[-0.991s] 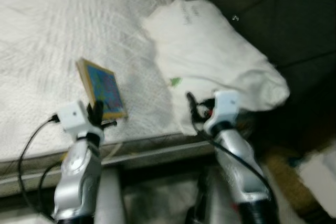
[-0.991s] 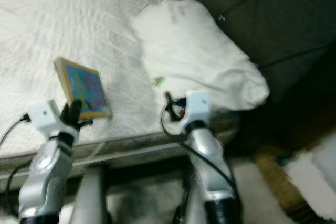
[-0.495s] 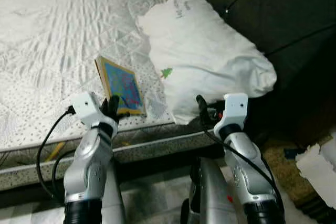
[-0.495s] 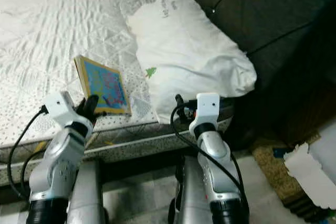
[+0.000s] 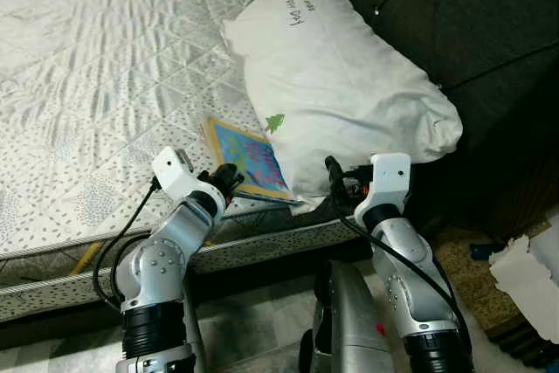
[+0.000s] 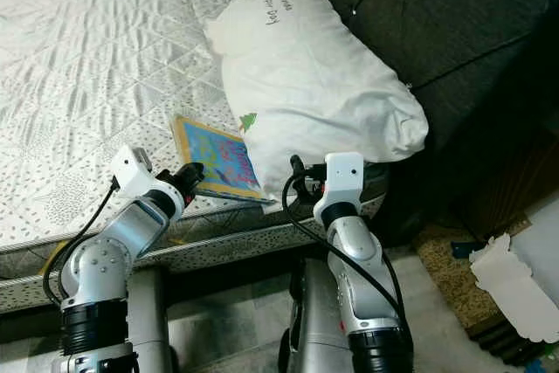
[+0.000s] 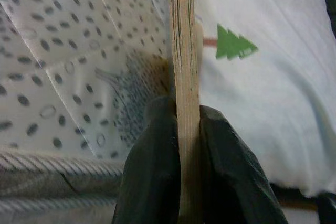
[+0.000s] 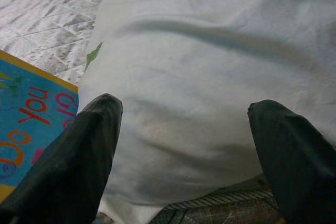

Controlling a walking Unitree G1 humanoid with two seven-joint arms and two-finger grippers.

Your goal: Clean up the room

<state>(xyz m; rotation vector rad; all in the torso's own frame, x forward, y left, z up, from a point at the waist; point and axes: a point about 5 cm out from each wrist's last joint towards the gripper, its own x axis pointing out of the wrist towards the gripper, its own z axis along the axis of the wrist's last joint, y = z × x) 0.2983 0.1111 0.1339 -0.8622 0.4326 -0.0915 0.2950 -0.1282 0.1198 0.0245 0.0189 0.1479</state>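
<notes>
book (image 5: pixel 246 160): on mattress (image 5: pixel 96 85), near edge, just left of pillow (image 5: pixel 341 85)
pillow: right side of mattress
headboard (image 5: pixel 472 32): right of pillow

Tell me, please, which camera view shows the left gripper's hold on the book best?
The left wrist view: the left gripper pinches the book edge-on. The eye views show its blue cover tilted up; the right wrist view catches a corner.

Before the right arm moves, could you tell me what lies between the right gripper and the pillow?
Nothing: in the right wrist view the open right gripper faces the pillow across bare air.
</notes>
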